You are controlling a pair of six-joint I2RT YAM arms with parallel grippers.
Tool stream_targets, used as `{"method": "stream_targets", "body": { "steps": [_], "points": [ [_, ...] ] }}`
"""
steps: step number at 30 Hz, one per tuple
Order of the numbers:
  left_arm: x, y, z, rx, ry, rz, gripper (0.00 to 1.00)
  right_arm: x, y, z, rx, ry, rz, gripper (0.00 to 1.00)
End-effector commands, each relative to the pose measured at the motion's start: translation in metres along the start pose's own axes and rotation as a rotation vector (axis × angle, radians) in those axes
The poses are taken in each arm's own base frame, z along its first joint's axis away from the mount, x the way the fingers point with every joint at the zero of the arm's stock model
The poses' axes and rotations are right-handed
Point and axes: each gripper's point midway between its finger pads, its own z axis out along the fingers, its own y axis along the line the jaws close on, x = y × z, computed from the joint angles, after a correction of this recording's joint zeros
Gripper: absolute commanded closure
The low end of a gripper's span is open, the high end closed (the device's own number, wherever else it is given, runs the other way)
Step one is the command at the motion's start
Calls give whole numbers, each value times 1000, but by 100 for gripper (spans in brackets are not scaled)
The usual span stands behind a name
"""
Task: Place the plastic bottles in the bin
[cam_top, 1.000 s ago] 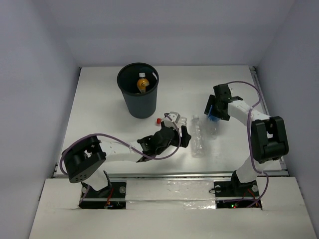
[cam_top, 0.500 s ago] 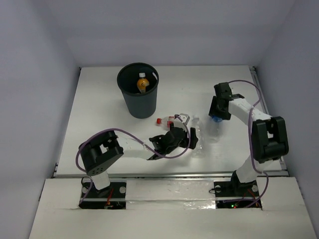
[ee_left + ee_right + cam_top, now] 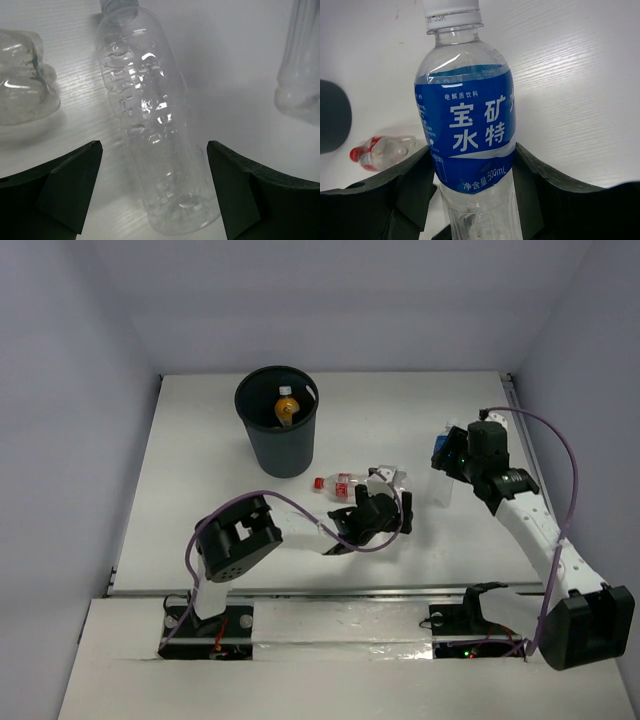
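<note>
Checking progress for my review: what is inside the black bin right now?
One orange-filled bottle shows inside the bin. Its dark depths are shadowed, so anything lower cannot be seen.

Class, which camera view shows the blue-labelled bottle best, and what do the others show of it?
The right wrist view: the blue-labelled bottle fills the frame, label and white cap sharp, gripped by the right end effector. The top view shows only a blue patch by that end effector. The left wrist view shows no blue label.
</note>
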Motion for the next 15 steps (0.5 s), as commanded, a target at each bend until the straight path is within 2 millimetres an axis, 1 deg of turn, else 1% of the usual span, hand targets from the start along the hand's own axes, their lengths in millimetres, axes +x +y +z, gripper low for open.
{"method": "stream_targets", "body": {
  "steps": [1, 3, 4, 5, 6, 8, 9, 11, 12, 13, 15],
  "points": [
    [-14, -4, 11, -55, -37, -8, 16, -10, 19, -13, -123, -60, 39, 44],
    [-9, -5, 18, -58, -23, -8, 15, -14, 16, -22, -126, -87, 36, 44],
    [-3, -6, 22, -52, -7, -6, 15, -14, 16, -24, -131, -96, 39, 44],
    [-1, -7, 25, -50, -2, -7, 15, -17, 18, -28, -147, -110, 43, 44],
    [-2, -11, 28, -46, -2, -12, 16, -23, 20, -37, -166, -136, 53, 44],
    [3, -11, 34, -54, 9, -9, 20, -32, 22, -46, -176, -171, 59, 44],
    [5, -10, 35, -59, 15, -7, 27, -34, 21, -50, -171, -178, 58, 44],
    [7, -9, 35, -58, 18, -11, 38, -49, 21, -65, -178, -236, 68, 43],
    [8, -10, 34, -50, 18, -16, 47, -53, 21, -71, -182, -258, 74, 43],
    [4, -13, 31, -32, 14, -23, 51, -61, 21, -80, -191, -294, 84, 43],
    [1, -15, 25, -13, 9, -31, 57, -75, 28, -93, -229, -339, 95, 43]
  ]
}}
